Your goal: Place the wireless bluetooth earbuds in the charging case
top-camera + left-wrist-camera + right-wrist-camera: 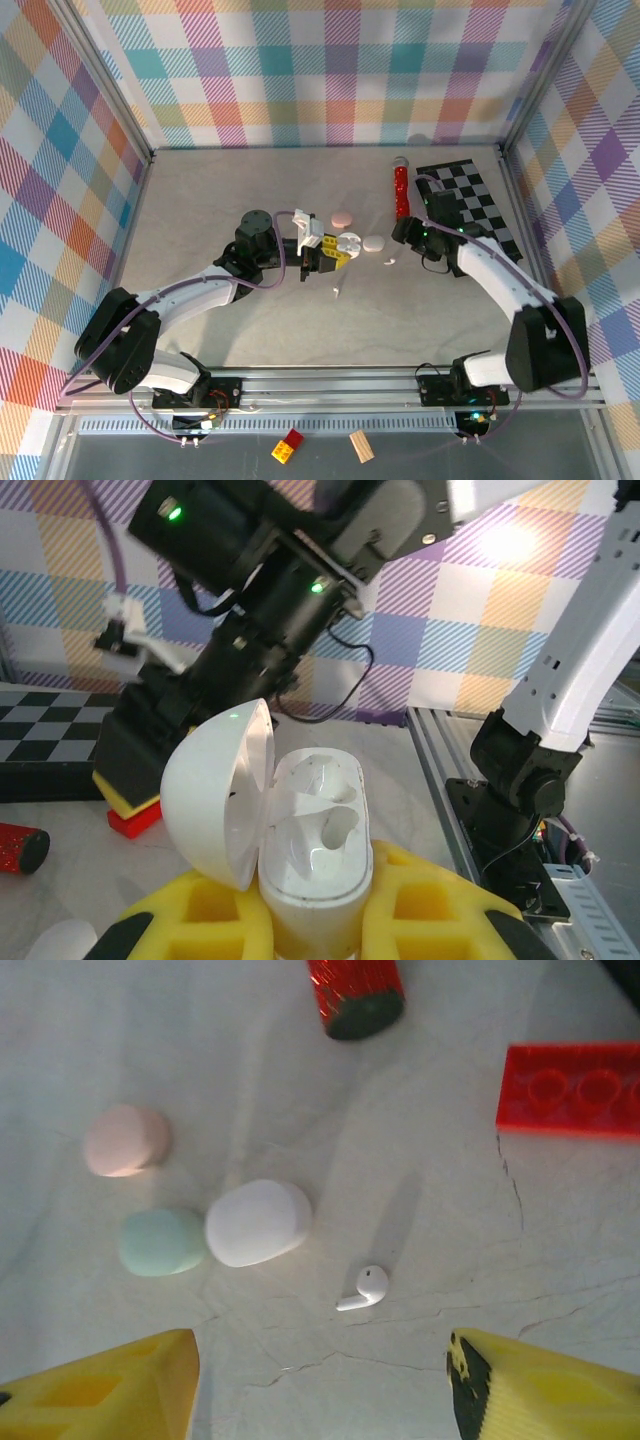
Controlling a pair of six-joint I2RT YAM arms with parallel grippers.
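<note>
The left jaws clamp the open white case while the right jaws hang wide over the white earbud lying on the worktop, so an off-centre pinch could flick that slick piece away.

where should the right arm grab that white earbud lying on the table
Grip the white earbud by its round head, coming straight down from above with the jaws across the bulb. It lies flat on the table with open space around it, and the stem looks too thin and low to pinch.
</note>
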